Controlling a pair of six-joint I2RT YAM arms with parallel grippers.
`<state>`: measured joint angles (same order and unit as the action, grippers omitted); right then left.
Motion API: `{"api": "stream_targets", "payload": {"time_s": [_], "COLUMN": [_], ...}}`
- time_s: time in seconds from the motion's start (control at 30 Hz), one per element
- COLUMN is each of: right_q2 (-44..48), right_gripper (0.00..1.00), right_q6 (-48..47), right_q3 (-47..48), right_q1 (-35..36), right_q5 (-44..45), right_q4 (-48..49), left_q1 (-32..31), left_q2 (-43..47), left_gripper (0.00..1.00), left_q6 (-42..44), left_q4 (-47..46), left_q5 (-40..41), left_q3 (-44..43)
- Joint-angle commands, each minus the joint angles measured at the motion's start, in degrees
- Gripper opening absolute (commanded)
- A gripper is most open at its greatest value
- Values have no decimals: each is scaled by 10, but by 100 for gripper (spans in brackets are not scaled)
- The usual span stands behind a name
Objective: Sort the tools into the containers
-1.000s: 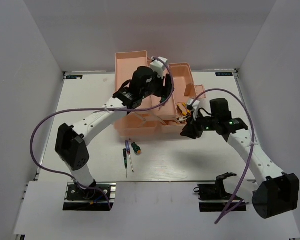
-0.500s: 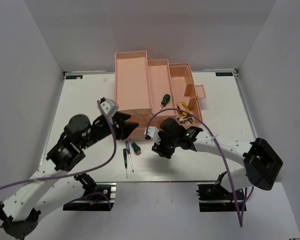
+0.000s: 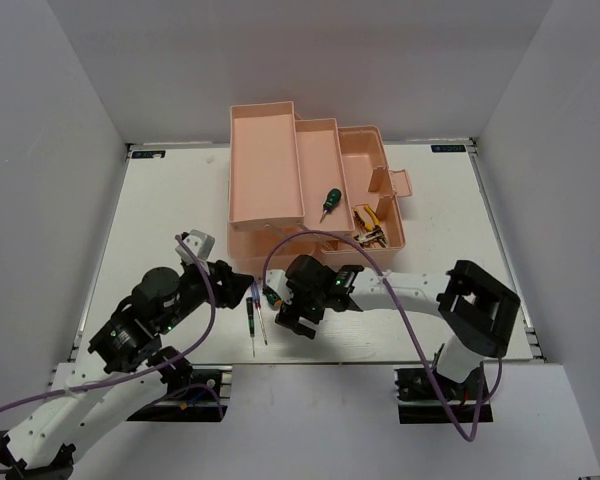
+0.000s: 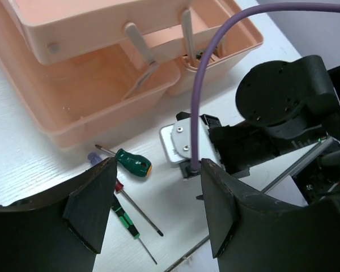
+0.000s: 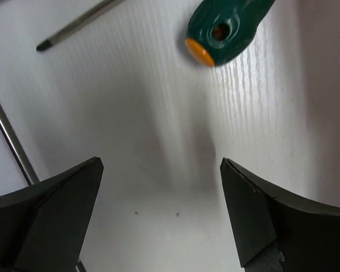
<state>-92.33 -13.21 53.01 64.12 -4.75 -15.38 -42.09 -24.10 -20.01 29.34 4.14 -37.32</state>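
Both arms swung down off the toolbox (image 3: 265,150); right claw (image 5: 158,170) spread just short of the stubby green screwdriver (image 5: 226,28), left claw (image 4: 158,175) spread too. Likely light, rigid, roll-prone: pinch across handle.

The left gripper (image 4: 157,187) has drawn back off the toolbox (image 3: 265,165); the right gripper (image 5: 161,187) has swung left. It now hangs beside the green-handled screwdriver (image 5: 229,25).

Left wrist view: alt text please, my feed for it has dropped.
The left gripper, fingers open, frames a stubby green-handled screwdriver and two thin screwdrivers lying on the white table, none of them grasped. Behind them stands the open peach toolbox; the right arm, black at the wrist, fills the right side, close to the tools.
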Motion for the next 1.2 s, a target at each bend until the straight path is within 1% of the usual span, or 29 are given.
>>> {"api": "stream_targets", "payload": {"time_s": [0.0,0.03,0.07,0.1,0.13,0.2,0.23,0.27,0.3,0.4,0.47,0.5,0.63,0.67,0.97,1.17], "right_q2": [-18,-31,-35,-43,-50,-60,-65,-71,-75,-92,-109,-115,-139,-144,-169,-188], "right_gripper": [91,86,83,78,70,63,59,59,59,59,64,66,70,73,74,74], "right_q6": [38,56,66,76,95,112,122,128,145,158,165,164,163,164,151,151], "right_q3": [46,51,55,58,66,78,81,83,92,113,126,134,161,162,169,181], "right_q1": [5,7,10,12,13,21,21,25,28,36,43,45,47,49,45,43], "right_q5": [3,8,14,39,43,83,90,104,106,114,127,146,162,164,196,198], "right_q4": [7,7,11,16,18,24,29,32,35,40,38,39,41,41,64,74], "left_q1": [2,2,2,2,2,2,2,2,2,2,2,2,2,2,2,2], "left_q2": [-31,-31,-37,-37,-37,-31,-25,-25,-25,-25,-25,-25,-20,-20,-10,-3], "left_gripper": [71,71,71,71,71,72,72,72,72,72,72,72,72,72,72,72], "left_q6": [1,1,8,15,15,20,20,20,20,20,20,20,20,20,20,20], "left_q4": [26,33,33,39,39,39,39,39,39,39,39,39,39,39,39,39], "left_q5": [25,25,31,39,45,52,57,57,57,57,57,57,57,57,57,57], "left_q3": [-30,-39,-46,-46,-46,-46,-46,-46,-46,-46,-46,-46,-41,-41,-41,-41]}}
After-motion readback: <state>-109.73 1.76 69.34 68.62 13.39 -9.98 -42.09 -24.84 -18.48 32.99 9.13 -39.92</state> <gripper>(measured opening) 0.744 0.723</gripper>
